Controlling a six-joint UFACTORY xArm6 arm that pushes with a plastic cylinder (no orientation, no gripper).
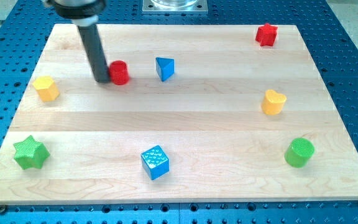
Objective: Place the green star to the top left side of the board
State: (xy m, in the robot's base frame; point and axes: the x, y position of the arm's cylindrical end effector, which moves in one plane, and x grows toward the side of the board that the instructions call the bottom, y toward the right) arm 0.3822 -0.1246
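Note:
The green star (30, 153) lies near the board's bottom left corner. My tip (101, 80) is far from it, in the upper left part of the wooden board (179, 124), touching or almost touching the left side of a red cylinder (119, 72). The dark rod rises from the tip toward the view's top left.
A blue triangular block (165, 68) lies right of the red cylinder. A yellow block (46, 88) sits at the left edge. A blue cube (155, 162) is at bottom centre. A red star (266, 34), a yellow heart (273, 102) and a green cylinder (299, 152) are on the right.

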